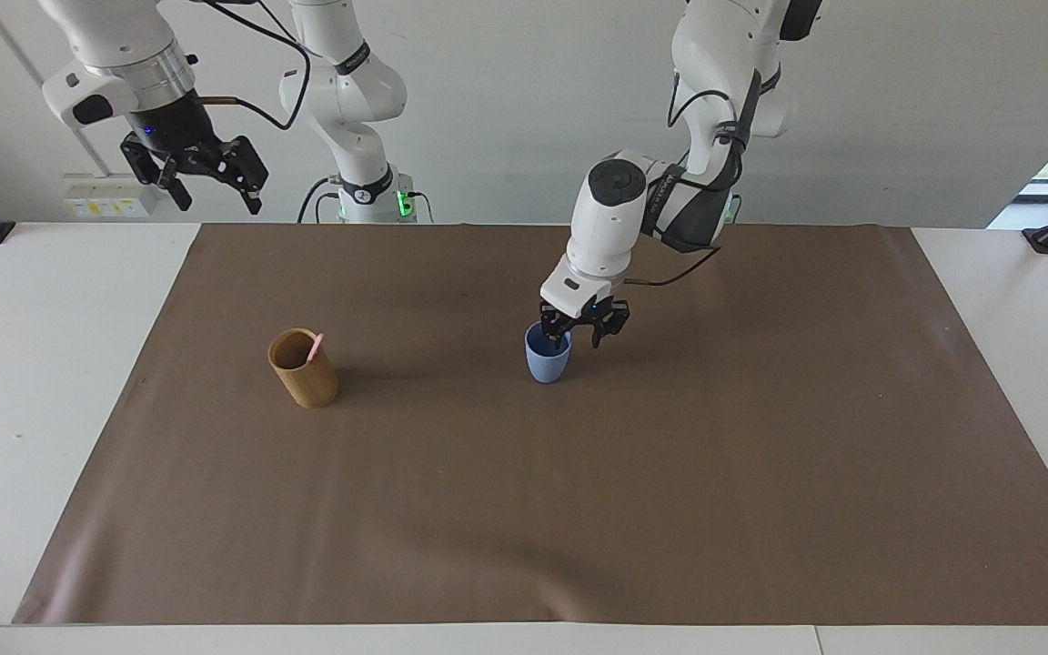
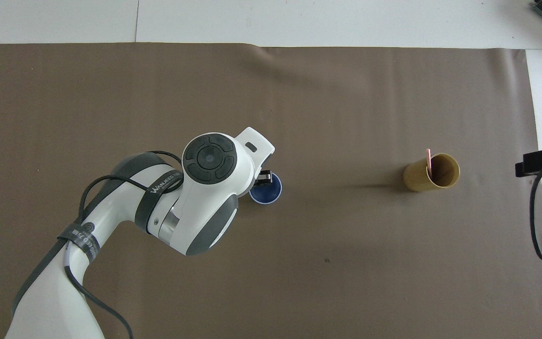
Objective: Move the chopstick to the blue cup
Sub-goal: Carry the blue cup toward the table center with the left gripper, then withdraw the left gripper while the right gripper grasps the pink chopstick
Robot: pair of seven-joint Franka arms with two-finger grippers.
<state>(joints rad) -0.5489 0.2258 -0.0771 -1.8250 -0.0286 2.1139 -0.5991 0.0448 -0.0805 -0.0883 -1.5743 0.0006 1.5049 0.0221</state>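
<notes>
We see the left end effector [image 1: 582,332] spread open just over the blue cup's [image 1: 547,364] rim, gripping nothing. The chopstick [image 1: 314,348] sits in the tan cup [image 1: 304,368], well apart toward the right arm's end. Right end effector [image 1: 212,176] waits open and empty above the bench [image 1: 51,364] edge.

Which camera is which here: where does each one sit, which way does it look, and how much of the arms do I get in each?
Facing view: high, across the table, looking at the robots; both arms show, the left gripper open over the blue cup, the right gripper open, waiting raised.
Overhead view: above the robots' end, looking steeply down; the left arm covers most of its gripper, and only a dark piece of the right arm shows.
Shared: blue cup, tan cup with the chopstick, brown mat.
</notes>
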